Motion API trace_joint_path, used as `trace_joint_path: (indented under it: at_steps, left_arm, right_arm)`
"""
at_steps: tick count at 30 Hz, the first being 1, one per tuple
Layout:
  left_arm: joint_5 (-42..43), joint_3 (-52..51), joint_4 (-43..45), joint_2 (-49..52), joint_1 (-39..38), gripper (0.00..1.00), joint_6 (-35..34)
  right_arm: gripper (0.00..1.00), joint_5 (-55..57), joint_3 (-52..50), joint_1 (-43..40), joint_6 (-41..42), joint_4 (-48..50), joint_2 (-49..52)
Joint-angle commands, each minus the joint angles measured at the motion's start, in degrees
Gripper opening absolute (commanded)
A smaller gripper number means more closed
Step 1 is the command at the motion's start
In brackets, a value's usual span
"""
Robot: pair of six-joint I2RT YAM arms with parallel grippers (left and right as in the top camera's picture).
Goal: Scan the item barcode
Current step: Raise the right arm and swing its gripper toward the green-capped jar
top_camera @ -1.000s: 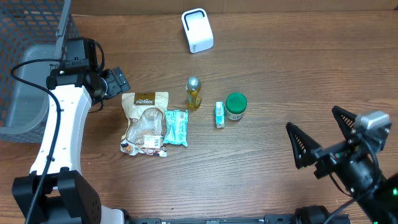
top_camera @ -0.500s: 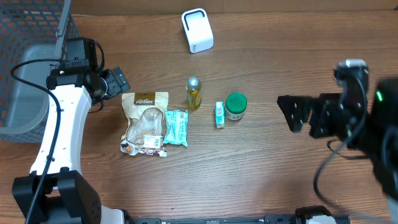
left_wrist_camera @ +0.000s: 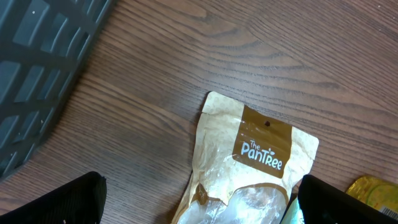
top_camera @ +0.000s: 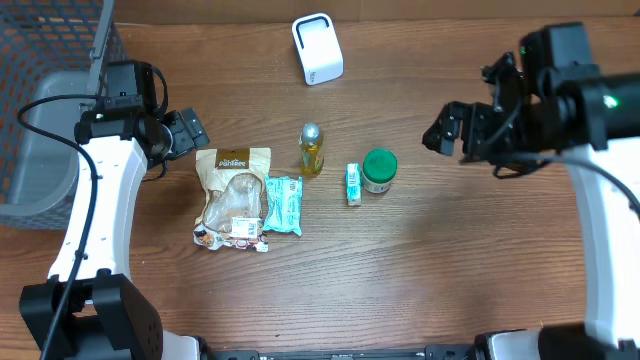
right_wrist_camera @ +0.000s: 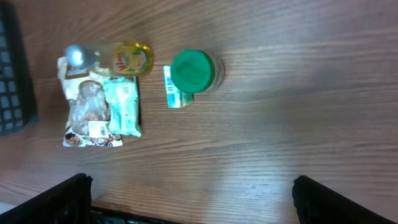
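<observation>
Several items lie mid-table: a brown PanTree snack pouch (top_camera: pixel 233 195), a teal packet (top_camera: pixel 283 205), a yellow bottle (top_camera: pixel 311 148), a small green-white box (top_camera: pixel 353 184) and a green-lidded jar (top_camera: pixel 379 170). The white barcode scanner (top_camera: pixel 317 48) stands at the back. My left gripper (top_camera: pixel 190 132) hovers open at the pouch's top-left corner; in the left wrist view the pouch (left_wrist_camera: pixel 249 162) lies between the wide fingers (left_wrist_camera: pixel 56 202). My right gripper (top_camera: pixel 452 133) hangs open to the right of the jar, holding nothing. The right wrist view looks down on the jar (right_wrist_camera: pixel 194 70), box (right_wrist_camera: pixel 171 87) and pouch (right_wrist_camera: pixel 87 115).
A grey mesh basket (top_camera: pixel 50 40) stands at the far left, beside the left arm. The basket's wall (left_wrist_camera: pixel 37 62) fills the left wrist view's upper left. Bare wood lies in front of and right of the items.
The right arm has swung from the front right corner down and back, ending right of the jar. The left arm and all items have stayed put.
</observation>
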Motion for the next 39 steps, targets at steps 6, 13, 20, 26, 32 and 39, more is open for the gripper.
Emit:
trace_joint_path:
  at_steps: [6,13,20,26,32,39]
  left_arm:
    - [0.3,0.7,0.1,-0.6,-0.1,1.00,0.4]
    - [0.3,0.7,0.1,-0.6,-0.1,1.00,0.4]
    - [0.3,0.7,0.1,-0.6,-0.1,1.00,0.4]
    - [0.3,0.7,0.1,-0.6,-0.1,0.99,0.4]
    - [0.3,0.7,0.1,-0.6,-0.1,0.99,0.4]
    - [0.3,0.7,0.1,-0.6,-0.1,0.99,0.4]
  right_arm:
    - [1.00,0.1,1.4,0.3,2.4,1.7,3.3]
    - [1.00,-3.5,1.4,0.3,8.2,6.1,3.7]
    - [1.00,-5.7,1.4,0.3,9.6,5.8,3.7]
    - [1.00,-7.1,1.4,0.3,9.6,6.1,3.7]
    - [1.00,-7.0,1.4,0.3,9.6,5.2,3.7]
    - [1.00,-7.0,1.4,0.3,9.6,5.4,3.7]
